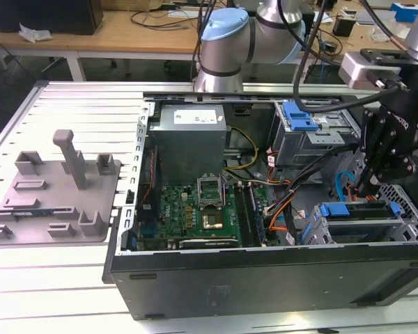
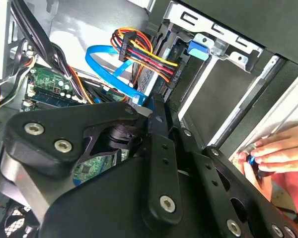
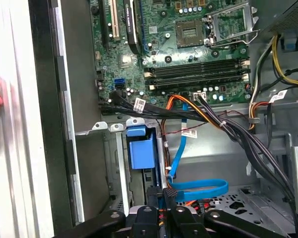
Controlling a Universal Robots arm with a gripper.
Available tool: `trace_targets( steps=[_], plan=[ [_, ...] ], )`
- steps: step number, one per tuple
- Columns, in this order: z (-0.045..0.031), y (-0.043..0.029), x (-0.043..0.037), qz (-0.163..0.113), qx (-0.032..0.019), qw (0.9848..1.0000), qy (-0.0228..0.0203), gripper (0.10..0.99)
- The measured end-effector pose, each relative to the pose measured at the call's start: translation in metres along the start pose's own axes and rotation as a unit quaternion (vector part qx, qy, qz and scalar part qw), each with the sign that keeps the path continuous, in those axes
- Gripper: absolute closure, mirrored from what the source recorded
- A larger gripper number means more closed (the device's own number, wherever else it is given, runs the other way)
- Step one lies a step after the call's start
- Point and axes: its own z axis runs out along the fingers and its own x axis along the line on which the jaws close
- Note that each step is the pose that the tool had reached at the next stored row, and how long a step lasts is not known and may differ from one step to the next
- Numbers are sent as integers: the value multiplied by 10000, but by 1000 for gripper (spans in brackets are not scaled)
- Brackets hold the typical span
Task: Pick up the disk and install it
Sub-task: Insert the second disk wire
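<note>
At the near right corner of the open computer case in the exterior view, the disk sat in its drive cage, blue carrier frame showing, already seated or nearly so as far as the angle allowed. The gripper hung just above and beside the disk's end, and it was nearly closed, though I could not tell whether it was holding anything. Judged by its look, the disk was a stiff, fairly heavy, shock-sensitive metal slab, best taken by its long edges or frame, with the motherboard beyond.
</note>
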Motion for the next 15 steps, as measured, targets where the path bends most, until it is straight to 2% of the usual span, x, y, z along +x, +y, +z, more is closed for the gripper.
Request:
trace_targets(
  steps=[3, 4, 10, 11, 15],
  plan=[
    [6, -12, 59, -1, -15, 9999, -137, 925],
    [8, -16, 86, -2, -21, 9998, -201, 925],
    [14, -26, 158, -4, -39, 9993, -365, 925],
    [15, -26, 163, -3, -41, 9993, -381, 925],
    [15, -27, 163, -3, -41, 9993, -383, 925]
  ],
)
